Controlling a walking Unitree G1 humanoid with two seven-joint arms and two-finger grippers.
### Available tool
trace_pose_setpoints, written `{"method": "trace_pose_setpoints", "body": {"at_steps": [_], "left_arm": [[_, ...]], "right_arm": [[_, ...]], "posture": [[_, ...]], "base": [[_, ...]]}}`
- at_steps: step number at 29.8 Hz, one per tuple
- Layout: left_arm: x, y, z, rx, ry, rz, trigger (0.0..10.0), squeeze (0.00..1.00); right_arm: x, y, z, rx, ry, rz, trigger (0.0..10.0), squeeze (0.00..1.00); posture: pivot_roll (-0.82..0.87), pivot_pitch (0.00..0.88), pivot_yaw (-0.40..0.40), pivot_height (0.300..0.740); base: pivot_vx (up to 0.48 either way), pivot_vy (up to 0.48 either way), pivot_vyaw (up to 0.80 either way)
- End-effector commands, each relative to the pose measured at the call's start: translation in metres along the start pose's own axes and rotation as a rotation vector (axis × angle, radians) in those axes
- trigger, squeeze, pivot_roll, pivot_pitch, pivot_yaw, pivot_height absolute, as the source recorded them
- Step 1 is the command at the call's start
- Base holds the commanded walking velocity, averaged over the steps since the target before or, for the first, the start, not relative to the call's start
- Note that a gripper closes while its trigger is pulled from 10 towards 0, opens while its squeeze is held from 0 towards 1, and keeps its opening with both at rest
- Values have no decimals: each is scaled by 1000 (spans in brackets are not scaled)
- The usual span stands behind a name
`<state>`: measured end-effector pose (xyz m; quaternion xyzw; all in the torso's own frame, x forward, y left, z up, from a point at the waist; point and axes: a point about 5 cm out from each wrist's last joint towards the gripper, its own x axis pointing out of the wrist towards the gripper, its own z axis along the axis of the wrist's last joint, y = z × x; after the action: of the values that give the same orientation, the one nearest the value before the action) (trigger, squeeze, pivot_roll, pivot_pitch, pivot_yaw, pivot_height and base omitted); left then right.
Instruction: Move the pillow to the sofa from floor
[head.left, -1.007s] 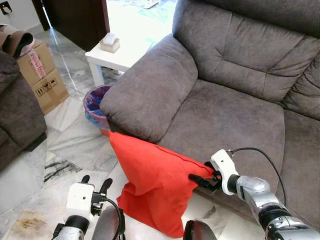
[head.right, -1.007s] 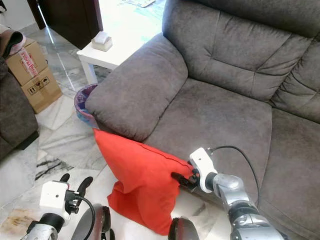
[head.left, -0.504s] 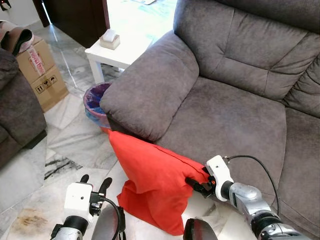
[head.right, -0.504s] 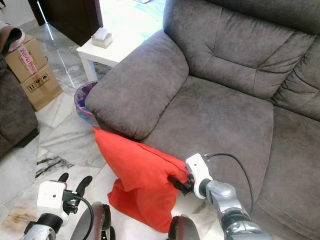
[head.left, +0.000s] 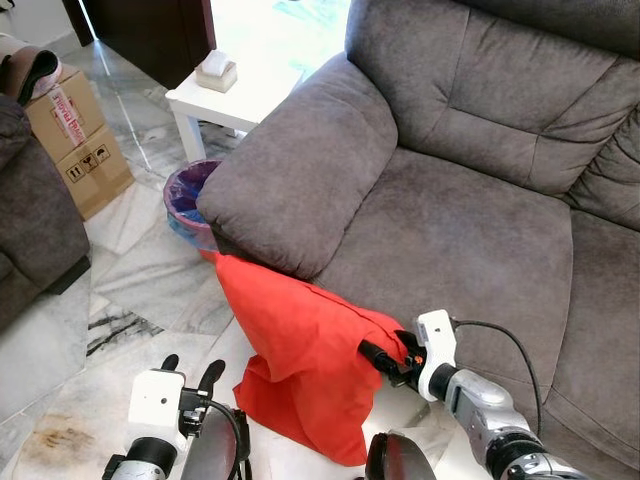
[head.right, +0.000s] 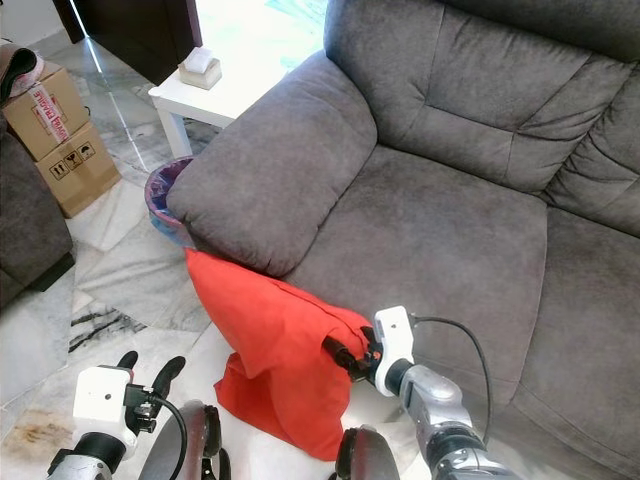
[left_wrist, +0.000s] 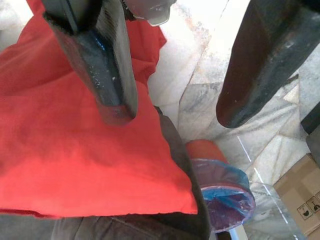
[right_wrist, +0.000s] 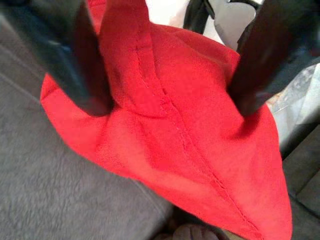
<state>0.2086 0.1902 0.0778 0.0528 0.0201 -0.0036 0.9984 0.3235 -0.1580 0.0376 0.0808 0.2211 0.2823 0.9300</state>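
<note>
Marble floor; grey sofa.

- Pillow: plain bright red.
- Sofa: grey, suede-like.
- Floor: white marble with dark veins.
- Table beside the sofa: white.
- Bin beside the sofa: blue-purple liner.
- Boxes: brown cardboard.

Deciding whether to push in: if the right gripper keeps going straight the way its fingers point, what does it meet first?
The red pillow: the right gripper already has its open fingers at the pillow's seamed top edge.
</note>
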Motion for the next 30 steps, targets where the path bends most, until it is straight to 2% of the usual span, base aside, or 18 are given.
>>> {"method": "trace_pose_setpoints", "body": {"at_steps": [1, 19, 30], "left_arm": [[-4, -2, -3, -3, 23, -3, 10000, 0], [2, -4, -2, -9, 16, -6, 10000, 0], [5, -3, -1, -7, 10, -4, 10000, 0]], "right_arm": [[-3, 0, -10, 24, 10, -3, 0, 0], [-7, -5, -5, 25, -31, -15, 0, 0], [-4, 0, -5, 33, -42, 10, 0, 0]], "posture": [[192, 290, -94, 610], [189, 269, -101, 610], [192, 260, -98, 610]], "base": [[0, 0, 0], [0, 0, 0], [0, 0, 0]]}}
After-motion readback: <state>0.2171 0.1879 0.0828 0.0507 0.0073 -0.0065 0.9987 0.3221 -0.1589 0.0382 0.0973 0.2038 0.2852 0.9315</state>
